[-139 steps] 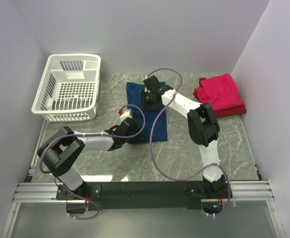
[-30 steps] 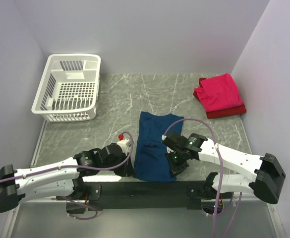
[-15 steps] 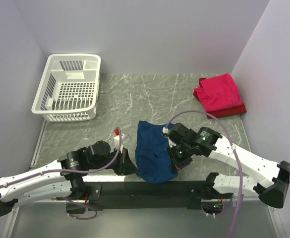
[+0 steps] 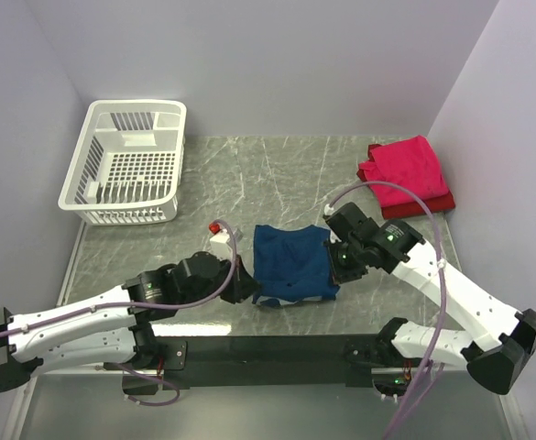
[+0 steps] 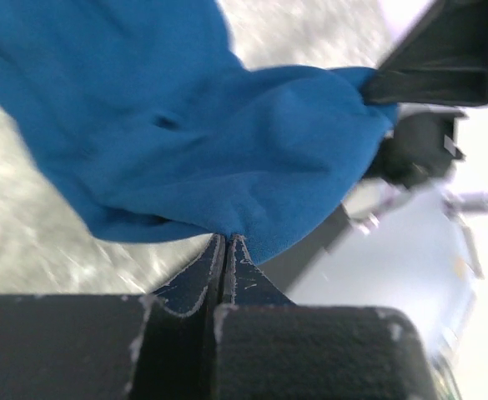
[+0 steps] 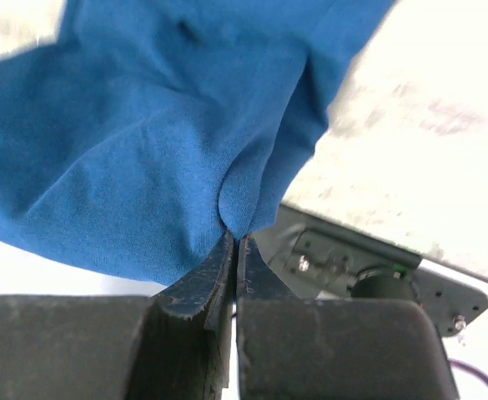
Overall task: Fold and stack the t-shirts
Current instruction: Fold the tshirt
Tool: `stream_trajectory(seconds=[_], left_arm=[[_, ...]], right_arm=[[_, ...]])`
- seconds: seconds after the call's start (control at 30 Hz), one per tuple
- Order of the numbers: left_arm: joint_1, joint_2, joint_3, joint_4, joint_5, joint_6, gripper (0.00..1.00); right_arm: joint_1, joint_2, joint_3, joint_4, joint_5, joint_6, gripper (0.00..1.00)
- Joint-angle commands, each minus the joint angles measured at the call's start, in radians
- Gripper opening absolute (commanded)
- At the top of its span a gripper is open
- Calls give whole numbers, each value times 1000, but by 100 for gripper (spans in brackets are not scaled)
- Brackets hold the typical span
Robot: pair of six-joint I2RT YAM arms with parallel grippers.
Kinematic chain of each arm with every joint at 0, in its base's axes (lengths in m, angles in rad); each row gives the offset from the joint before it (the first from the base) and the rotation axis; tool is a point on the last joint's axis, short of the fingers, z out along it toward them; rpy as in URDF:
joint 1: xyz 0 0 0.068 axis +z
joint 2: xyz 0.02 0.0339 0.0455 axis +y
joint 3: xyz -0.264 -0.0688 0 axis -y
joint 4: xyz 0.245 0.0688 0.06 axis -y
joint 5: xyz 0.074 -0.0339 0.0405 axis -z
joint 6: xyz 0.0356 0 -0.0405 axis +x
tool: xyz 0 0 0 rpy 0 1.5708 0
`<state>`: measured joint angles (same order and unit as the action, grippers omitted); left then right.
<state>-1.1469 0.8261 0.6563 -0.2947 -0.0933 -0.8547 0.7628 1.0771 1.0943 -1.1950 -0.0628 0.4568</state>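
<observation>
Left gripper (image 5: 227,240), right gripper (image 6: 233,237) each clamped on navy t-shirt (image 4: 293,264) edge; bite looks thin, 1 corner may slip mid-fold, skewing crease.

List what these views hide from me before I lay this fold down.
- Top view: the fingertips of the left gripper and right gripper are hidden by their own wrists and the blue shirt.
- Both wrist views: the shirt fills part of the frame, its edges are cut off, and the table is blurred.
- Top view: the pink shirt covers most of the dark red shirt, so the number of shirts in the pile is unclear.
</observation>
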Motion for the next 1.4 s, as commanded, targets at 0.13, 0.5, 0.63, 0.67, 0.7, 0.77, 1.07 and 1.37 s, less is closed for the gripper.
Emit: stream_trajectory(seconds=[0.13, 0.5, 0.63, 0.67, 0.7, 0.77, 1.07, 1.37], left_arm=[[6, 125, 92, 84, -247, 95, 0], [145, 249, 167, 152, -206, 186, 0], [219, 286, 180, 201, -149, 221, 0], [229, 294, 183, 209, -138, 227, 0], [240, 316, 187, 213, -129, 233, 0], [263, 341, 203, 224, -115, 253, 0], [351, 504, 238, 287, -28, 309, 0], [414, 671, 293, 348, -10, 339, 0]], right_arm=[[-68, 84, 13, 187, 86, -38, 0], [-137, 204, 111, 241, 136, -59, 0], [-163, 242, 142, 252, 143, -81, 0], [-177, 257, 145, 253, 139, -83, 0], [-181, 264, 148, 256, 139, -89, 0], [-195, 286, 153, 273, 127, -98, 0], [-256, 417, 176, 327, 118, -127, 0], [-319, 501, 173, 371, 103, -145, 0]])
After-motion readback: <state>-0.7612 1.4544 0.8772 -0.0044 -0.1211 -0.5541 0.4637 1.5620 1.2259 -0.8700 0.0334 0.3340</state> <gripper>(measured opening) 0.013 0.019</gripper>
